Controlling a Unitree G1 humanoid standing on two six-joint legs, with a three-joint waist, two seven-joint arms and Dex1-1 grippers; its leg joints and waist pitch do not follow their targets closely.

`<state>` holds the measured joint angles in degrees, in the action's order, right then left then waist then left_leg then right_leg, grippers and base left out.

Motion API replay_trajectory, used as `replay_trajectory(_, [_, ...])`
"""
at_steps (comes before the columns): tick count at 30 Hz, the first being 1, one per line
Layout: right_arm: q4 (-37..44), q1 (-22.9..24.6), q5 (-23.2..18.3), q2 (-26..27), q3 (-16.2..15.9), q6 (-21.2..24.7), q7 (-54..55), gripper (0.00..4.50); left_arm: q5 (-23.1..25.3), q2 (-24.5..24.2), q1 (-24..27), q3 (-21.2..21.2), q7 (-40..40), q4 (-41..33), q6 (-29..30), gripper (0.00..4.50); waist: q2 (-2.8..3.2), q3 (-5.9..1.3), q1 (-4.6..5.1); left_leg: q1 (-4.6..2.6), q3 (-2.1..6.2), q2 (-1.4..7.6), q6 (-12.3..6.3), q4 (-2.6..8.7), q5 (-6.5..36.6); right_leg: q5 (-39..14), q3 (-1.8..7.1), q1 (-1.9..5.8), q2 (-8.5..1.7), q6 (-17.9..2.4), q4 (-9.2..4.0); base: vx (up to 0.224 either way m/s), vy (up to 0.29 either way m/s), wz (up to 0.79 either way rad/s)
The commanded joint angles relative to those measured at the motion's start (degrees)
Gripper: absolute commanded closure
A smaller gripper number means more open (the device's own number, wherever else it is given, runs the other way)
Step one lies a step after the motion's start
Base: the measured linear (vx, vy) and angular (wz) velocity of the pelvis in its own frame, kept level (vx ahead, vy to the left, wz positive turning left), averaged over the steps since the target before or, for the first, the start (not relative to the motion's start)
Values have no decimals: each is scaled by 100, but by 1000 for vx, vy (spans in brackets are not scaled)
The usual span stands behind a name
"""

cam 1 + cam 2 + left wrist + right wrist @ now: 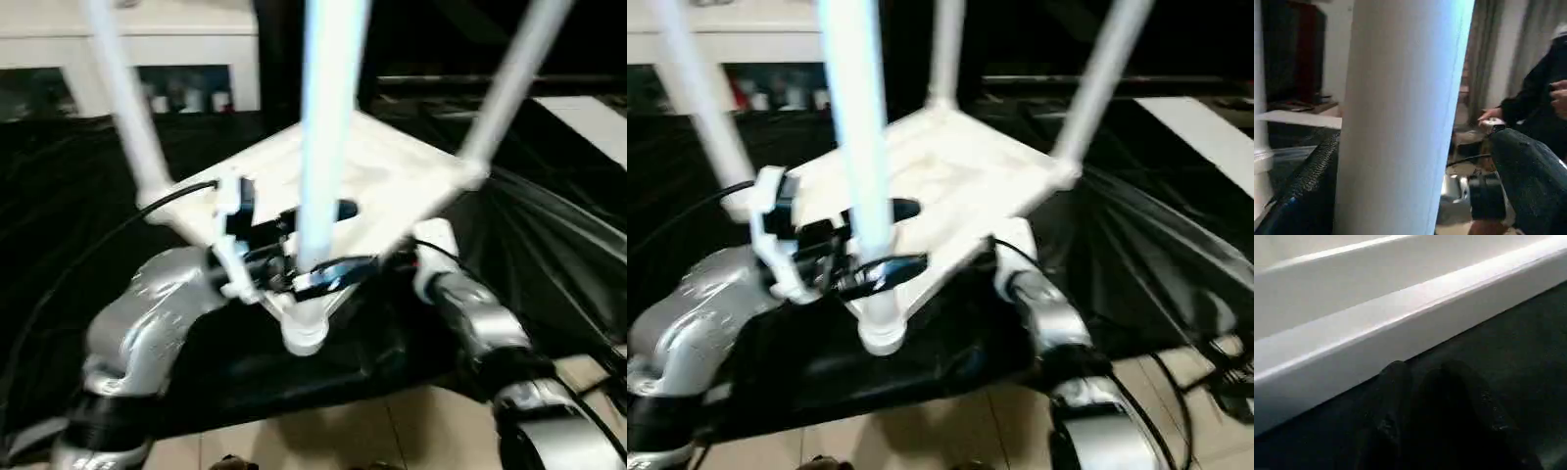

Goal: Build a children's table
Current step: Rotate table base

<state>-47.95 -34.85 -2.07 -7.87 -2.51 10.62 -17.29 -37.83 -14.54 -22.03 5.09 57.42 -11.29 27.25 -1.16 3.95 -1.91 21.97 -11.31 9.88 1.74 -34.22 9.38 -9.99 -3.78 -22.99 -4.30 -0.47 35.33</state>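
Here the children's table point(372, 181) lies upside down in the middle of the head views, on a black cloth point(78, 196), with its white legs point(328, 127) rising out of the frame's top. The left gripper point(294, 257) stands spread wide around the nearest leg, at its base near the front corner socket. The left wrist view adds a person point(1542, 107) at the right edge, behind that leg. The right wrist view shows the right gripper point(1422, 382) with fingers nearly together, close under the table's white edge; whether they touch it I cannot tell. A white cabinet point(127, 49) stands at the upper left.
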Motion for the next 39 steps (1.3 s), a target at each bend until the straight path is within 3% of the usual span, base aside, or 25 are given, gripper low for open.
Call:
replay_trajectory(1, [-71,-269,19,305,-378,-223,-612,313,137,178,-293,341,147,133,-120,0,76,-411,-45,-79,207,294,376,446,1927,-1835,286,274,-411,-989,-462,0,0,0])
replay_trajectory(8, [-249,-299,164,395,-563,-379,-1006,313,433,456,-541,638,116,512,-381,0,77,-422,-40,-127,181,320,253,418,1848,-1596,290,243,-404,-1227,-457,0,0,0])
replay_trajectory(14, [-350,-304,199,487,-659,-459,-1352,313,628,702,-654,810,38,723,-572,0,77,-427,-49,-115,185,334,188,423,1806,-1415,289,272,-413,-1323,-439,0,0,0])
replay_trajectory(20, [-386,-296,241,564,-696,-559,-1472,313,868,827,-760,926,-33,951,-771,0,60,-426,-56,-126,174,336,118,412,1747,-1437,291,257,-419,-1346,-449,0,0,0])
replay_trajectory(26, [-514,-346,340,530,-592,-715,-1281,313,1509,749,-908,914,-388,1497,-1167,0,73,-424,-62,-146,188,344,161,423,1890,-1609,292,236,-425,-1276,-467,0,0,0])
replay_trajectory(29, [-664,-456,476,422,-415,-873,-554,313,2053,565,-1026,942,-852,1974,-1273,0,73,-430,-68,-162,181,337,180,427,1840,-1499,290,216,-402,-1274,-450,0,0,0])
replay_trajectory(31, [-648,-521,358,292,-108,-900,-110,313,2404,272,-1045,946,-1030,2253,-1358,0,68,-428,-94,-181,188,343,212,427,1854,-1607,295,208,-430,-1227,-464,0,0,0])
replay_trajectory(33, [-502,-507,198,120,152,-904,-43,313,2525,-14,-991,843,-975,2397,-1383,0,42,-426,-94,-168,183,327,232,425,1891,-1775,289,217,-425,-1119,-465,0,0,0])
replay_trajectory(39, [4,-264,31,-372,399,-885,-314,313,2719,-499,-862,593,-1030,2648,-1462,0,47,-437,-109,-158,172,306,190,408,1796,-1776,287,212,-416,-1037,-471,0,0,0])
